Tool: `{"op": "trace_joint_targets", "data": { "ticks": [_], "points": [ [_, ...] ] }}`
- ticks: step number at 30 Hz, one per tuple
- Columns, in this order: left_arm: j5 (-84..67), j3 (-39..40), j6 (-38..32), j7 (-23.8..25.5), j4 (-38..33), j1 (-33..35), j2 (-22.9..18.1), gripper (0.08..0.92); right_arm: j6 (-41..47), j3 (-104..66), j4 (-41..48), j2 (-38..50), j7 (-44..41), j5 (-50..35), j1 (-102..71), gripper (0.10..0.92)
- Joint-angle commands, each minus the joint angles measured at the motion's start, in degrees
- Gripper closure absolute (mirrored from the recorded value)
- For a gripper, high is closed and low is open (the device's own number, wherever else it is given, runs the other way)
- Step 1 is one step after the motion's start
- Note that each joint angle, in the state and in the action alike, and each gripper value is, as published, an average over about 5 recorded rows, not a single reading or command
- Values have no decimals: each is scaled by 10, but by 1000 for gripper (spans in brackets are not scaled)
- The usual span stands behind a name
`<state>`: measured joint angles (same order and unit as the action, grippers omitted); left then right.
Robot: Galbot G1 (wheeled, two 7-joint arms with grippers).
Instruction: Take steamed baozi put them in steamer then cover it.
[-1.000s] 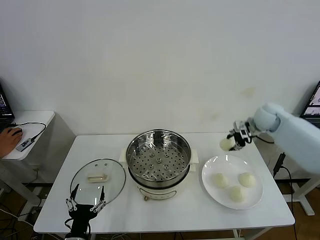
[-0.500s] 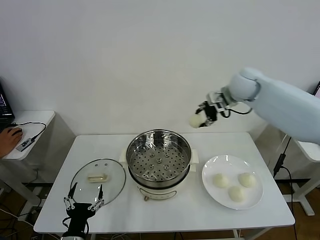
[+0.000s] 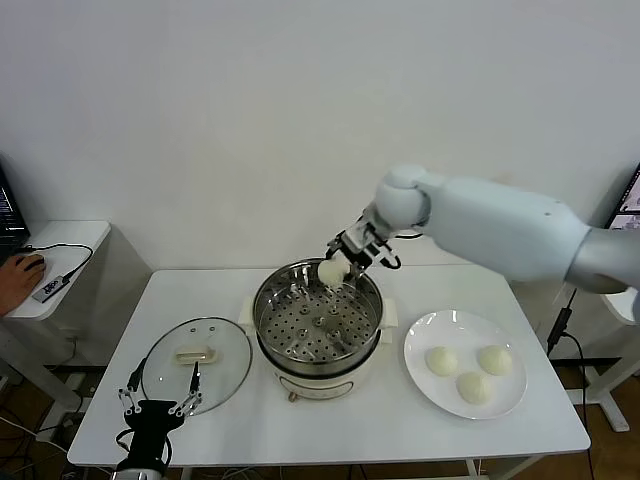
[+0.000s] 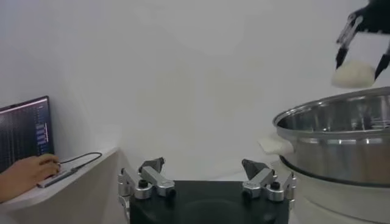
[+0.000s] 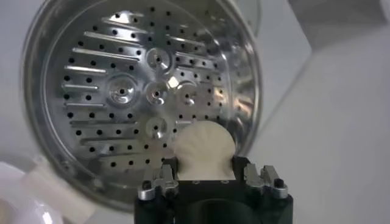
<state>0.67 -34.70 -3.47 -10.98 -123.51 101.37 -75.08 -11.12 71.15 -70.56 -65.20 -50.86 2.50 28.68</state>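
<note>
The right gripper point(image 3: 334, 268) pinches a baozi point(image 3: 331, 271) between its fingers and hangs over the far rim of the steamer point(image 3: 317, 318), the bun clear above the perforated tray point(image 5: 134, 97), which lies bare. In the right wrist view the bun point(image 5: 205, 150) sits over the tray's edge next to the wall, not over its middle. To do this step well, I would bring the bun a little further inward, lower it until it nearly touches the tray, and only then part the fingers, so it neither drops nor rolls against the wall; placing it to one side leaves room for the rest. Three more buns point(image 3: 467, 369) wait on the plate point(image 3: 418, 375) to the steamer's right. The left gripper point(image 3: 157, 409) is parked, fingers spread, at the table's near edge just by the cover point(image 3: 195, 363), which lies flat, still off the pot.
</note>
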Motion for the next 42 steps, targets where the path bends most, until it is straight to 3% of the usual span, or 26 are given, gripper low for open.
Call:
{"op": "trace_joint_targets", "data": {
  "ticks": [1,8,21,29,35,42],
  "points": [
    [0,-2,0,0,-3,0,0,177,-134,8,61,-45,44,155,-40,465],
    [3,-1,0,0,-6,0,-4,177,-180,-20,112,-69,71,203,-64,465],
    [5,-2,-3,1,-4,3,-5,177,-201,-26,155,-101,84,203,-77,454],
    [7,1,-3,0,-7,4,-8,177,-176,0,120,-82,59,111,-37,274],
    [6,3,-2,0,-11,4,-9,177,-12,34,-2,-19,-28,-63,59,205],
    [0,1,16,-2,-28,7,-2,177,204,45,-109,96,-54,-135,139,203]
  ]
}}
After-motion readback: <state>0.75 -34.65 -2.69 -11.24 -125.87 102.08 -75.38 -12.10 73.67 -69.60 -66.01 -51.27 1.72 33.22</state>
